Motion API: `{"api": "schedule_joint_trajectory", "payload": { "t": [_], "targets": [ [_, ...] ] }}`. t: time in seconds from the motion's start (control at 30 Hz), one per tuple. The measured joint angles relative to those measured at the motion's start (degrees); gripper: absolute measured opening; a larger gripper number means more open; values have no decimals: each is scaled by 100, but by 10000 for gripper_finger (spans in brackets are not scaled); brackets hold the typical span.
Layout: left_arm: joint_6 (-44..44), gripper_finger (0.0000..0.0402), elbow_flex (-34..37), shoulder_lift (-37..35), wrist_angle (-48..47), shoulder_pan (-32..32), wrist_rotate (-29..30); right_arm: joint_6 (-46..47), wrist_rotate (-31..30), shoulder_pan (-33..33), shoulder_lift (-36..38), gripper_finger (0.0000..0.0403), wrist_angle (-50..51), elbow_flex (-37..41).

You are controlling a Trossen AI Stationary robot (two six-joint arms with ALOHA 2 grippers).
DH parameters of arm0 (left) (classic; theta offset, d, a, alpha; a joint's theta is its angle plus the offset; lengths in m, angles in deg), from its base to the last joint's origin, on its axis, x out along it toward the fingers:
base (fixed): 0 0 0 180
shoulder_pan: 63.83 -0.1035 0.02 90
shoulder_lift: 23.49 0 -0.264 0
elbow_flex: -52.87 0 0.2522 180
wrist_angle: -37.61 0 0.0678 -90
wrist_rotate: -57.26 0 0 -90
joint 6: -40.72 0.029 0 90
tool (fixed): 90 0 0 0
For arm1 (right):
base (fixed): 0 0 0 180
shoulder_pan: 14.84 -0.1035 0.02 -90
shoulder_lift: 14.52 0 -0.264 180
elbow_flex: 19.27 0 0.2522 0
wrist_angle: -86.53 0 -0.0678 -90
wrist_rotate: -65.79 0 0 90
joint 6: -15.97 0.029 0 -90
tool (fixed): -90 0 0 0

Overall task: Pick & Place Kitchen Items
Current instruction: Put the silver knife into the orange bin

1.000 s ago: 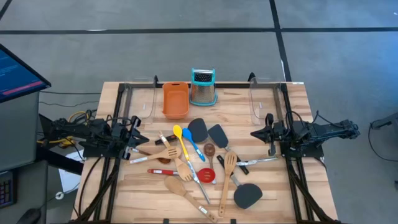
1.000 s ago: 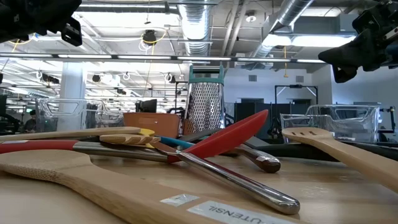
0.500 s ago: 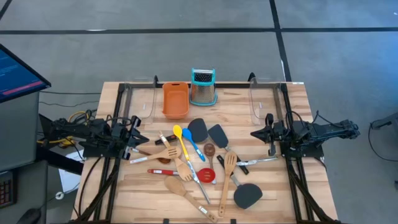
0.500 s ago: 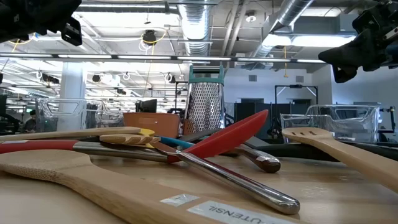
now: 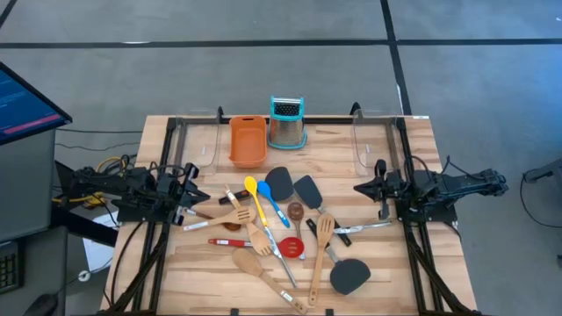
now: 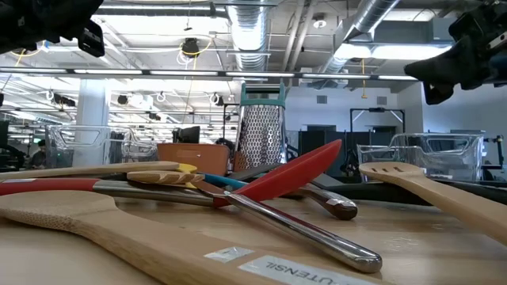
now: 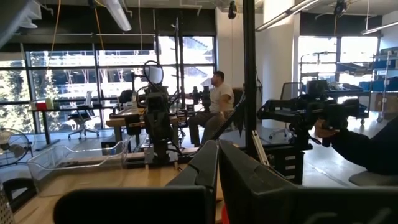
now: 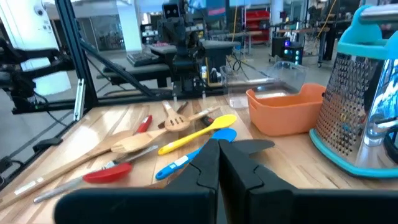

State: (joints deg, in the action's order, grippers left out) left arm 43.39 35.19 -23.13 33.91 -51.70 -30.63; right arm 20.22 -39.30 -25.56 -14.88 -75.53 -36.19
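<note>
- Fingers clenched on nothing: left gripper (image 5: 195, 195) at frame left, right gripper (image 5: 362, 188) at frame right.
- Utensils (image 5: 272, 235) lie scattered mid-frame between them, handles mostly running toward the bottom; the left looks marginally nearer.

Seen from above: a wooden worktop (image 5: 369, 154) with kitchen items (image 5: 279, 235) scattered across the middle toward the near edge, wooden spoons, black turners, yellow, blue and red spoons overlapping. Orange tray (image 5: 248, 140) and steel box grater (image 5: 286, 124) side by side at the far edge. Left gripper (image 5: 187, 201) parked at the left edge, right gripper (image 5: 363, 188) at the right edge, both with jaws closed, empty.
</note>
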Motion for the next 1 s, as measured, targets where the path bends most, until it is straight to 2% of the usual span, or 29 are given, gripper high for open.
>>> {"api": "schedule_joint_trajectory", "payload": {
  "t": [0.33,0.6,0.7,0.8,1.0],
  "targets": [
    [0,2,0,0,48,1,0,-28,0,-14,0,0,-1117,-11],
    [2,2,0,0,61,0,2,-274,-2,-13,0,0,-1471,-203],
    [2,2,0,0,61,1,1,-275,-2,-13,0,0,-1275,-494],
    [2,2,0,0,61,1,0,-274,-4,-13,-46,0,-633,-868],
    [2,2,0,0,59,1,0,-273,-68,-9,-531,0,401,-1446]
  ]
}}
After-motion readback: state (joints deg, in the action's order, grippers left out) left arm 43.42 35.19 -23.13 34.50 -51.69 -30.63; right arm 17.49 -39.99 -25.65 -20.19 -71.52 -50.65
